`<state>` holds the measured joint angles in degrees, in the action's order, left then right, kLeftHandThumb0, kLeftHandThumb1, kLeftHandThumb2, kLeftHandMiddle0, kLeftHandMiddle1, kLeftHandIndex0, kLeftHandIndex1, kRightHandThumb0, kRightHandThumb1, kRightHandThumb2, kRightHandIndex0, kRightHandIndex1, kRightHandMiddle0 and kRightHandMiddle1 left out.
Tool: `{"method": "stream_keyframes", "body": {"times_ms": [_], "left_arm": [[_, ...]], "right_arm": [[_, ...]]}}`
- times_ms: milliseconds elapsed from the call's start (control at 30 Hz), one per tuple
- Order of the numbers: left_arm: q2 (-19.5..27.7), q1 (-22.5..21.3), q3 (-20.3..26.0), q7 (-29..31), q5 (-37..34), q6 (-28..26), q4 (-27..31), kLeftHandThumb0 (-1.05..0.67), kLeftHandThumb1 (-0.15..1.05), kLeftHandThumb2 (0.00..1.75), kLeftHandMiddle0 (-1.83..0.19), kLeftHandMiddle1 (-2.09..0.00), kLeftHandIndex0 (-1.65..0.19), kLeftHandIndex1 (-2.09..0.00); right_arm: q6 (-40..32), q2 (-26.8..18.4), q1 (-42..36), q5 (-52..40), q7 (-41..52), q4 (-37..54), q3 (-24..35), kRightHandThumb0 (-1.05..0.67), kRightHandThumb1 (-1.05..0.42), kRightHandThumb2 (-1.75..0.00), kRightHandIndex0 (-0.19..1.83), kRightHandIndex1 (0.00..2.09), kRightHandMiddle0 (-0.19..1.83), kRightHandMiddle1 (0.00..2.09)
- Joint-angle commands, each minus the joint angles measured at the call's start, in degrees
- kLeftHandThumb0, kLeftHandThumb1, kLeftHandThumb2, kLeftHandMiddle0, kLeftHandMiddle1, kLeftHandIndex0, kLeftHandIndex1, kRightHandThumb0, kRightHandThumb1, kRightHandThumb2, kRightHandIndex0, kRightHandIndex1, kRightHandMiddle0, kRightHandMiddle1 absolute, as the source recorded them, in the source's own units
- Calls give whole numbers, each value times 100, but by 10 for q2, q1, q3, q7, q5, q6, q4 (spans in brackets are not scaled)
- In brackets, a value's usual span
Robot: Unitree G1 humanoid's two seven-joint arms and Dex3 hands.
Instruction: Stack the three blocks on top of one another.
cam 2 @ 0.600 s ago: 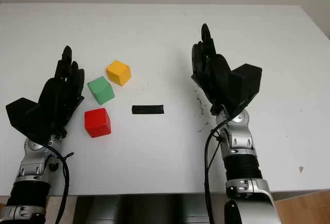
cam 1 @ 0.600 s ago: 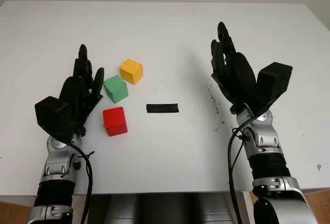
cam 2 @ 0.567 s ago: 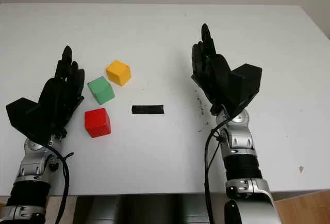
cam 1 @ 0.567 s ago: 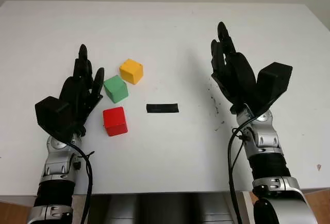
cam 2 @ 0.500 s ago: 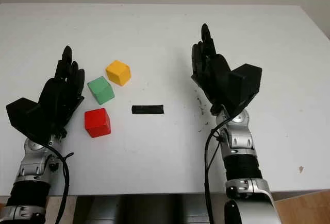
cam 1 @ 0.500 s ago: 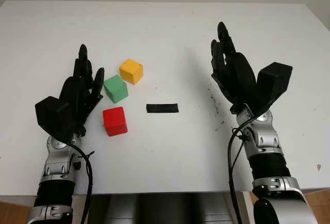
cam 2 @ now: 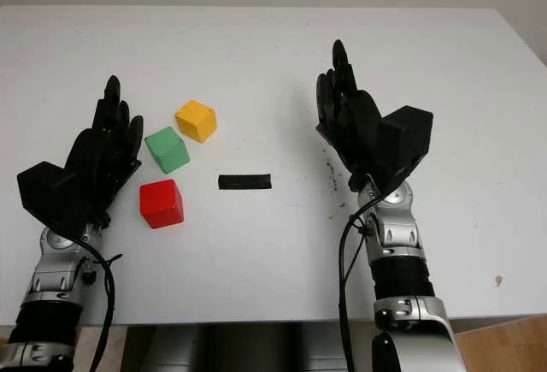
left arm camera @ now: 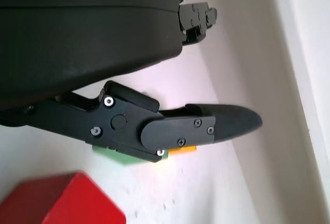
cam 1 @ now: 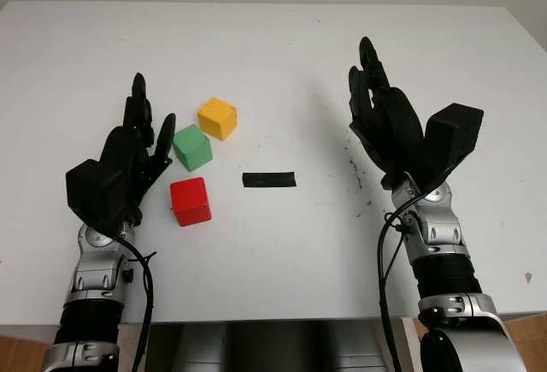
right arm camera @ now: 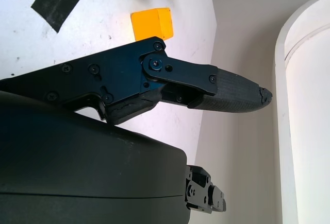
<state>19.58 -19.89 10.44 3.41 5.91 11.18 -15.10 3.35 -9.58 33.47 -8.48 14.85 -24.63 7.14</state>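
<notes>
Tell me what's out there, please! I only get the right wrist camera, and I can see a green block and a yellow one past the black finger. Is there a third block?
Observer: Yes, a red block sits on the table, nearer the robot than the green block.
Operator: Are any of them stacked yet?
Observer: No. The yellow block, green and red each sit on the table separately.
Operator: Where's the other hand?
Observer: The left hand is open, just beside the green and red blocks, holding nothing.
Operator: And my hand?
Observer: The right hand is open too, well off to the blocks' right, beyond a black tape strip.
</notes>
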Motion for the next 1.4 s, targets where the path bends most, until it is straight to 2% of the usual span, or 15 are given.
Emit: {"method": "stream_keyframes", "body": {"times_ms": [0,67,133,233,300,400,500,633,833,1367], "left_arm": [[27,22,0,-6,31,-32,74,-65,105,41,-3,-10,-1,-12],[43,42,5,5,44,-81,140,-63,105,26,-11,-9,-8,-13],[79,66,2,24,90,-130,216,-65,105,18,-11,-7,-10,-12],[115,94,3,56,135,-182,296,-68,105,12,-8,-5,-10,-10],[144,114,8,96,156,-219,352,-71,105,10,-6,-4,-10,-9],[185,140,15,164,176,-274,433,-75,103,7,-10,-6,-19,-11],[211,159,23,216,180,-305,487,-78,101,5,-19,-7,-35,-13],[245,179,15,272,207,-336,539,-81,101,5,-17,-5,-40,-12],[250,194,-19,298,275,-353,574,-83,99,5,-7,-2,-35,-7],[226,195,-93,308,383,-326,555,-78,97,5,8,-3,-33,-6]], "right_arm": [[5,-1,-2,2,0,9,-3,-76,-105,-66,-19,0,-19,0],[4,0,-1,1,0,10,-4,-76,-105,-66,-19,0,-19,0],[3,1,0,-1,1,12,-3,-75,-105,-66,-19,0,-19,0],[3,1,1,-3,1,13,-3,-74,-105,-67,-19,0,-19,0],[6,1,3,-3,2,11,-3,-74,-105,-67,-19,0,-19,0],[5,3,4,-3,1,11,-5,-75,-105,-67,-19,0,-19,0],[0,4,4,-2,-1,15,-7,-75,-105,-66,-19,0,-19,0],[-4,7,4,-3,-7,16,-8,-76,-105,-66,-19,0,-19,0],[0,5,1,-1,-9,19,-12,-76,-105,-65,-19,0,-19,0],[5,2,4,-2,-8,14,-9,-76,-105,-64,-19,0,-19,0]]}}
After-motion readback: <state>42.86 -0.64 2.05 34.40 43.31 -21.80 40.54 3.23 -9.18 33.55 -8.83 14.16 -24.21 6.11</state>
